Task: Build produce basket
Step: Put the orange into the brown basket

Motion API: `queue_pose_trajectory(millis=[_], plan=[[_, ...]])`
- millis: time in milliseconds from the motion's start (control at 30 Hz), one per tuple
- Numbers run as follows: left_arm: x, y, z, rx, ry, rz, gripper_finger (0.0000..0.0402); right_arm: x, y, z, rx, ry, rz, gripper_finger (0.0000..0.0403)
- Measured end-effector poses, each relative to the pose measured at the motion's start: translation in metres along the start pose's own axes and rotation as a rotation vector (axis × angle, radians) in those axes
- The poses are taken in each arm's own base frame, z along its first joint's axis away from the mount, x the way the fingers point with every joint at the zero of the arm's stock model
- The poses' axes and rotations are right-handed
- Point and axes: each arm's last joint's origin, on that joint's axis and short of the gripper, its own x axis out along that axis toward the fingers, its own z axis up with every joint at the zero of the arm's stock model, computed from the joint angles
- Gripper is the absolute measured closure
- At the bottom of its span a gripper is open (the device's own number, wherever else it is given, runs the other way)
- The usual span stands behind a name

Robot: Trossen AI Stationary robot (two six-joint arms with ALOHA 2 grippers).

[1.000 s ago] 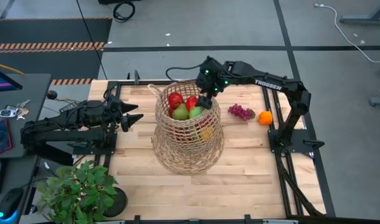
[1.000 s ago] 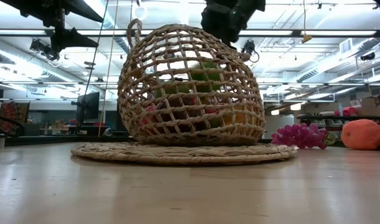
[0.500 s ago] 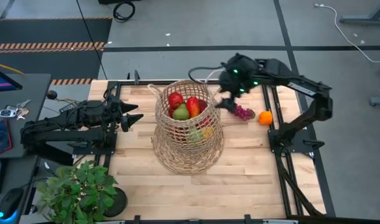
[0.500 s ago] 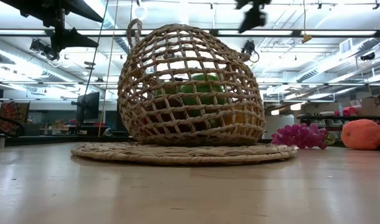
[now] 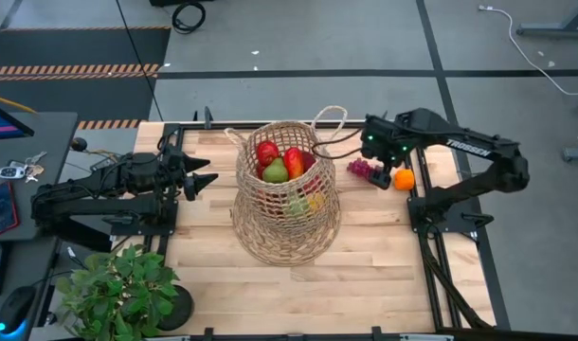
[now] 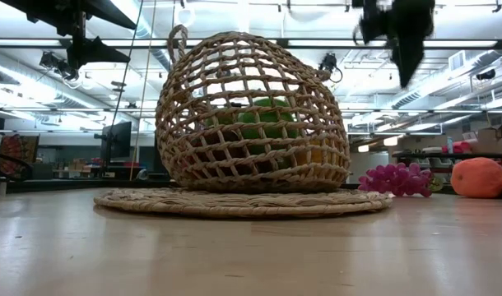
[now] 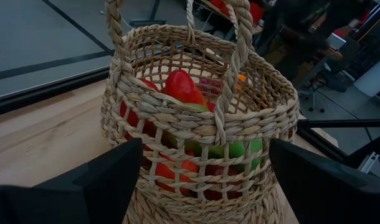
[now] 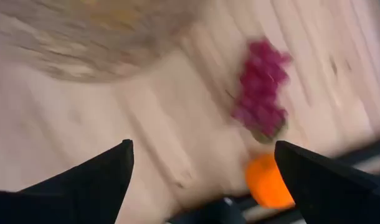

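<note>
The right claw [image 5: 365, 163] is wide open and holds nothing, above the grapes [image 5: 367, 171]. The orange is judged next for the basket [image 5: 287, 194]; the claw must be lowered around it.

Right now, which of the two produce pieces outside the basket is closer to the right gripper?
The purple grapes: the right gripper hangs almost over them, while the orange lies farther out, near the table edge.

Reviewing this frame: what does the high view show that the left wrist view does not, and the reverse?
Only the high view clearly shows the purple grapes, the orange, the open right gripper above the grapes, and a potted plant. Only the left wrist view shows the left gripper's fingers from close up, and a close look through the weave. Both show the basket with red and green produce inside.
</note>
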Motion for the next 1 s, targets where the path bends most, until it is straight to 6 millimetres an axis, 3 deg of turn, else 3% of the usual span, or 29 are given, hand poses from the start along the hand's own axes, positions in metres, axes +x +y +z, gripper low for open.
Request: queue_pose_trajectory(millis=[167, 333, 500, 633, 1000], plan=[[0.000, 0.000, 0.000, 0.000, 0.000, 0.000, 0.0044, 0.046, -0.028, -0.013, 0.236, 0.126, -0.048, 0.0012], [0.000, 0.000, 0.000, 0.000, 0.000, 0.000, 0.0044, 0.074, -0.046, -0.035, 0.495, 0.126, -0.079, 0.0017], [0.000, 0.000, 0.000, 0.000, 0.000, 0.000, 0.0044, 0.082, -0.059, -0.057, 0.745, 0.067, -0.223, 0.0018], [0.000, 0.000, 0.000, 0.000, 0.000, 0.000, 0.0044, 0.087, -0.064, -0.060, 0.899, -0.025, -0.237, 0.0018], [0.000, 0.000, 0.000, 0.000, 0.000, 0.000, 0.0044, 0.107, -0.059, -0.080, 1.115, -0.146, -0.446, 0.0020]])
